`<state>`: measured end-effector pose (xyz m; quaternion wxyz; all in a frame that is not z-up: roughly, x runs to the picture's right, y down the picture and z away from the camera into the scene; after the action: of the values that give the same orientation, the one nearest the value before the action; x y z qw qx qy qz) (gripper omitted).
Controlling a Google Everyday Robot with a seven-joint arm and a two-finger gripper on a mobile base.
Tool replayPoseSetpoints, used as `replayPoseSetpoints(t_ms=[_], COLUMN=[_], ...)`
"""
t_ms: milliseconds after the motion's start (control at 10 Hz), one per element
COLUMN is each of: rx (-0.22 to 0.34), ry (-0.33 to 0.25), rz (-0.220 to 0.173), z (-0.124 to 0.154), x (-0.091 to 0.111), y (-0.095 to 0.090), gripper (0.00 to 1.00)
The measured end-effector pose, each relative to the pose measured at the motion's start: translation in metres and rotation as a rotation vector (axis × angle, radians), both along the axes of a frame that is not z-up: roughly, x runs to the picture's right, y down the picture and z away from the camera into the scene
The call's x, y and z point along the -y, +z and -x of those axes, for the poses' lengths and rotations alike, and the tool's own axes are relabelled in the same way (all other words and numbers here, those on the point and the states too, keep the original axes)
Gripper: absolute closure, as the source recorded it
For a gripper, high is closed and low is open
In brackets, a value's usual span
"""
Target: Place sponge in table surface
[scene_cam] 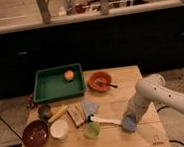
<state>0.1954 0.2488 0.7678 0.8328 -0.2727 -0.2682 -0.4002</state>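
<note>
Gripper (132, 115) low at small blue rounded sponge (129, 124) — grip we cannot tell; sponge near front-right edge of pale plank tabletop (128, 85) — open wood behind.

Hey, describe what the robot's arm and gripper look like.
The arm is white, made of thick rounded tubes with a bulbous joint; no cables show, but small dark dots do. The gripper, also pale, sits low at the front right of the table surface.
</note>
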Motion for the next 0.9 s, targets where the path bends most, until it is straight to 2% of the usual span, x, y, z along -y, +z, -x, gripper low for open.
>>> replayPoseSetpoints(t_ms=[100, 300, 900], rx=[-0.004, -0.011, -0.022], ry=[0.004, 0.010, 0.025], rz=[-0.004, -0.008, -0.024], z=[-0.001, -0.003, -0.015], x=[0.001, 0.002, 0.011], y=[0.000, 0.000, -0.001], gripper=[0.29, 0.20, 0.20])
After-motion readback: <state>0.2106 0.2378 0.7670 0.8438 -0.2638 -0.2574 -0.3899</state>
